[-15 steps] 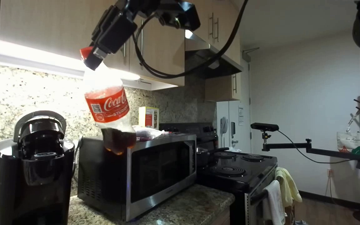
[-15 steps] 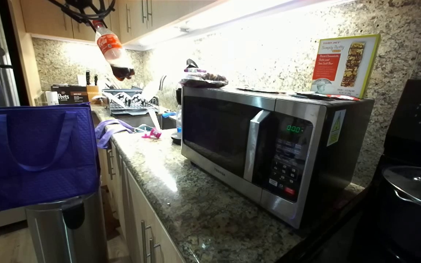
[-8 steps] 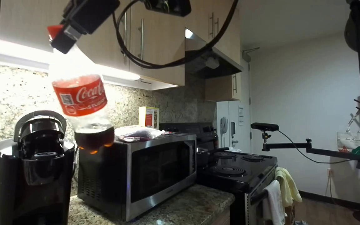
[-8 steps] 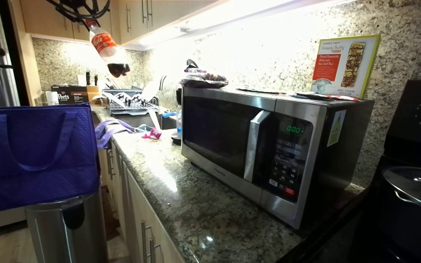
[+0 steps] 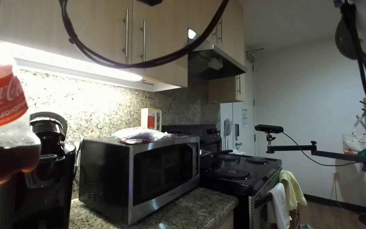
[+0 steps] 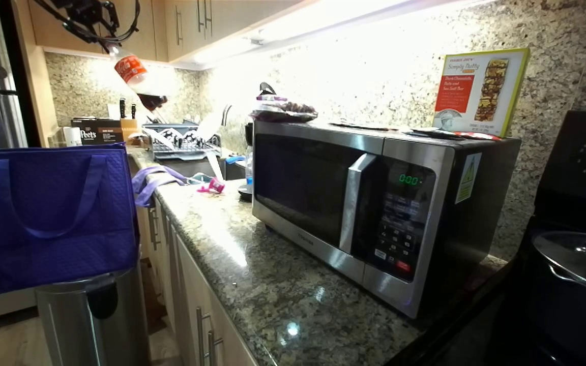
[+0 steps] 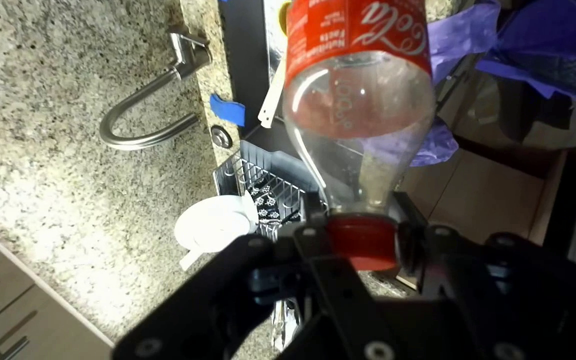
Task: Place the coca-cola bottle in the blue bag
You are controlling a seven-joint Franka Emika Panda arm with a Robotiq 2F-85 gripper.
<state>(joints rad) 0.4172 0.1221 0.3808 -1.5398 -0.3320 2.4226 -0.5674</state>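
The coca-cola bottle (image 6: 133, 71) has a red label, a red cap and dark liquid at its base. It hangs tilted in the air, and its lower part shows large at the left edge of an exterior view (image 5: 0, 105). My gripper (image 7: 360, 220) is shut on its neck and cap in the wrist view, where the bottle (image 7: 358, 95) points up. The blue bag (image 6: 64, 218), blue-purple, stands upright below and left of the bottle in an exterior view. Part of the bag shows at the upper right of the wrist view (image 7: 558, 65). The bag's inside is mostly hidden.
The bag stands on a metal bin (image 6: 94, 325). A dish rack (image 6: 186, 142), a purple cloth (image 6: 158, 180) and a microwave (image 6: 344, 203) are along the counter. A coffee maker (image 5: 48, 127) stands behind the bottle. Wall cabinets (image 6: 69, 25) hang above. A curved faucet (image 7: 138, 120) shows.
My gripper has carried the bottle left in both exterior views. The bottle is larger at the left edge of an exterior view, and the gripper has left that view. The bag has not moved.
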